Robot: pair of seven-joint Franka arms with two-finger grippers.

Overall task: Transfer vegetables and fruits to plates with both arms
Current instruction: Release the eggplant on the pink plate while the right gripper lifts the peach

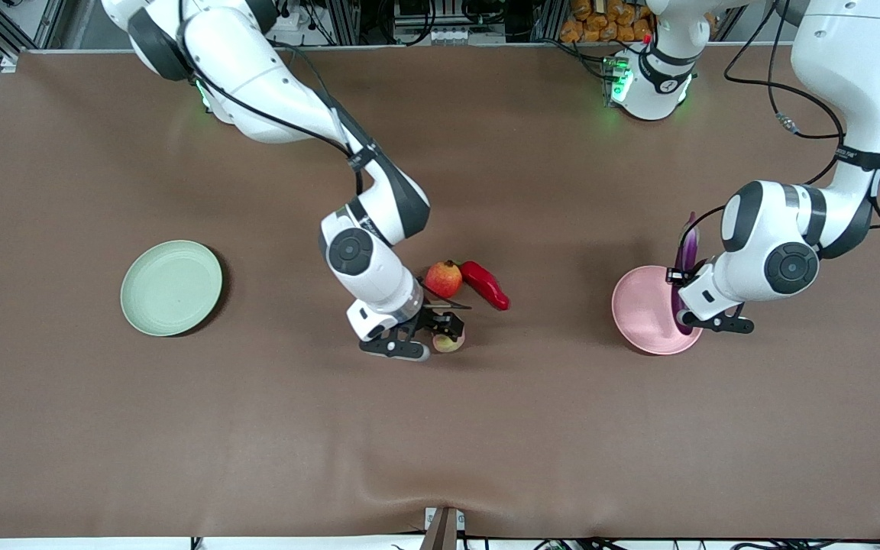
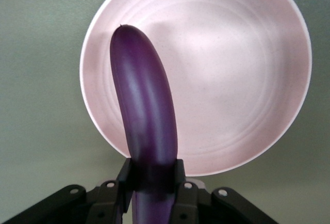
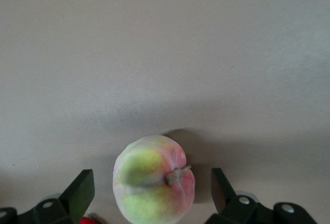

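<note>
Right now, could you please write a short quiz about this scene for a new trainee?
1. True or false: the left gripper is shut on the eggplant over the pink plate.
2. What lies between the open fingers of the right gripper? A) peach B) chili pepper C) nothing
3. Name the plate that holds nothing yet.

Key:
1. True.
2. A: the peach lies on the table, not gripped. The chili pepper rests beside the red round fruit.
3. The green plate, toward the right arm's end of the table.
</note>
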